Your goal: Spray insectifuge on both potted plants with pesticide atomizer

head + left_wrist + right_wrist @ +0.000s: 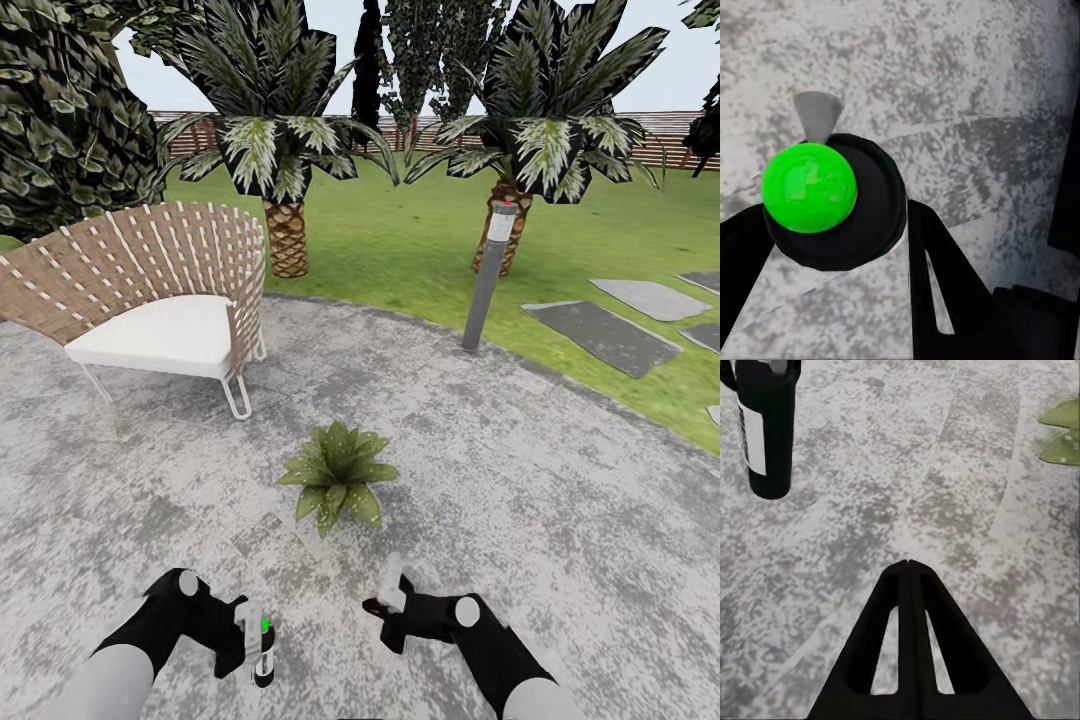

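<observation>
Left fingers [926,262] clamped around the pesticide atomizer [262,652] — right fingers [907,622] pressed together, bare — potted plant [337,472] just ahead.

two arms, pale grey rounded forearms passing into matte black wrist housings with grey round joint caps; left gripper [246,640] and right gripper [908,566], black, with slotted triangular fingers.

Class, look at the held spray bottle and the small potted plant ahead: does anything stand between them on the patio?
Nothing visible does. The left gripper holds the pesticide atomizer low over the patio, and only bare stone lies between it and the potted plant.
</observation>
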